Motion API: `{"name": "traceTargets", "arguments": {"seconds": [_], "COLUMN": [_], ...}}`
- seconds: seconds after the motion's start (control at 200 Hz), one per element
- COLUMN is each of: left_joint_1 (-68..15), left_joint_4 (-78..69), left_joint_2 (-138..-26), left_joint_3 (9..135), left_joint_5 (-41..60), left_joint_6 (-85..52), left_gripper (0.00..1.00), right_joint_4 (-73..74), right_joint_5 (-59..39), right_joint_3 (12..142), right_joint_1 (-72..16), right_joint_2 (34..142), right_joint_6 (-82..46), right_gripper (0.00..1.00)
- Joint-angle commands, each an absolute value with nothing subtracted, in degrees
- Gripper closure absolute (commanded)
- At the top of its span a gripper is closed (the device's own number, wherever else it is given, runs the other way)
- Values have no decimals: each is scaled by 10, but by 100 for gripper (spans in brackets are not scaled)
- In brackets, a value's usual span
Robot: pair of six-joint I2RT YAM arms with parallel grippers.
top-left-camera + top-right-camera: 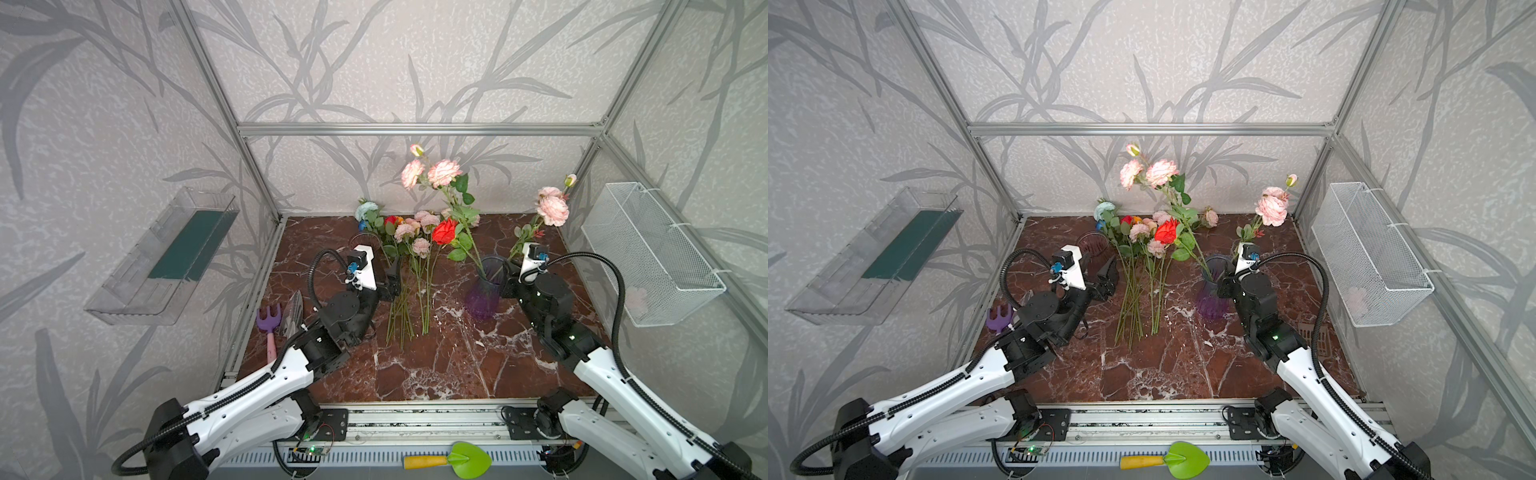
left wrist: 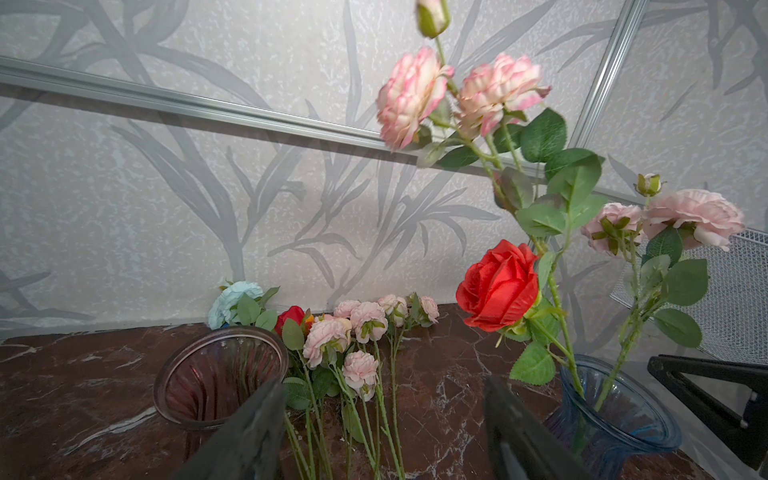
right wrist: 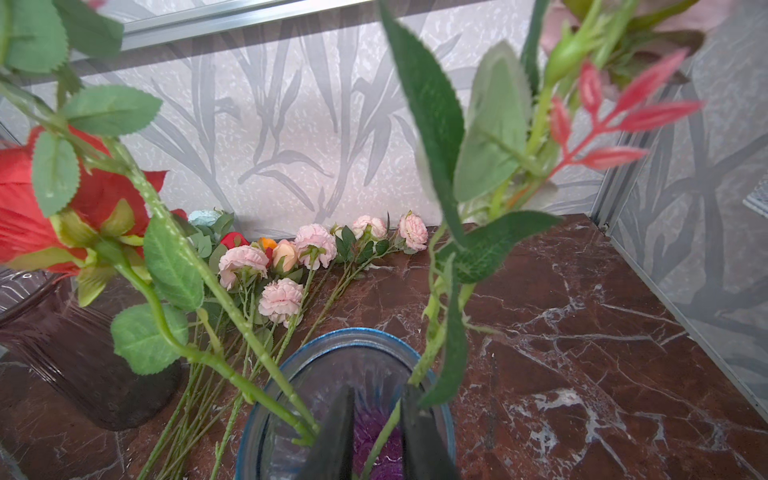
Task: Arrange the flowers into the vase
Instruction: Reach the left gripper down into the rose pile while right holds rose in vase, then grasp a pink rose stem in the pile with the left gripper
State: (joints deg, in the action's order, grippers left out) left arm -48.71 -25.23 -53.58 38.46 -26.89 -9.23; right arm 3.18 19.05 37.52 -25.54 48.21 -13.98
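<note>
Right wrist view has the right gripper (image 3: 377, 415) nipped nearly shut low on the thin, light, probably springy stem of a pink spray (image 3: 498, 243) at the mouth of the blue vase (image 3: 353, 336), while the left gripper (image 2: 384, 386) gapes empty over loose flowers (image 2: 360, 366) lying beside that vase.

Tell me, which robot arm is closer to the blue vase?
Right. The right jaws are at the blue vase rim, pinching a stem. The left jaws hang open by the loose flowers, off to its side.
</note>
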Motion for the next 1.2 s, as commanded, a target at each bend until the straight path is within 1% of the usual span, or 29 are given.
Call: {"name": "traceTargets", "arguments": {"seconds": [0.0, 0.165, 0.305, 0.415, 0.5, 0.57, 0.685, 0.79, 0.835, 0.91, 1.01, 1.115, 1.195], "left_joint_1": [-490, -490, -490, -489, -488, -485, -472, -446, -433, -411, -401, -398, -397], "left_joint_4": [-261, -211, -151, -108, -67, -55, -50, -28, -31, -29, -17, 51, 75], "left_joint_2": [-537, -568, -631, -685, -730, -764, -822, -887, -915, -965, -1022, -1075, -1102], "left_joint_3": [382, 409, 442, 469, 495, 507, 525, 565, 578, 606, 637, 692, 720], "left_joint_5": [-264, -248, -240, -215, -185, -155, -88, -11, 23, 72, 83, 44, 34], "left_joint_6": [-99, -106, -128, -159, -190, -219, -253, -296, -318, -351, -355, -351, -335], "left_gripper": [25, 24, 24, 26, 29, 35, 38, 49, 50, 55, 57, 59, 59], "right_joint_4": [47, 37, 8, -19, -41, -51, -61, -70, -76, -86, -91, -91, -89], "right_joint_5": [202, 193, 179, 164, 146, 133, 117, 111, 111, 118, 115, 107, 106], "right_joint_3": [373, 380, 400, 419, 429, 430, 427, 424, 425, 429, 432, 430, 427], "right_joint_1": [-254, -254, -254, -254, -254, -254, -255, -254, -254, -254, -254, -254, -254], "right_joint_2": [482, 467, 439, 420, 410, 402, 384, 370, 363, 354, 349, 346, 344], "right_joint_6": [-142, -147, -151, -154, -162, -170, -179, -182, -177, -171, -170, -171, -173], "right_gripper": [78, 78, 78, 79, 79, 79, 79, 79, 79, 79, 79, 79, 79]}}
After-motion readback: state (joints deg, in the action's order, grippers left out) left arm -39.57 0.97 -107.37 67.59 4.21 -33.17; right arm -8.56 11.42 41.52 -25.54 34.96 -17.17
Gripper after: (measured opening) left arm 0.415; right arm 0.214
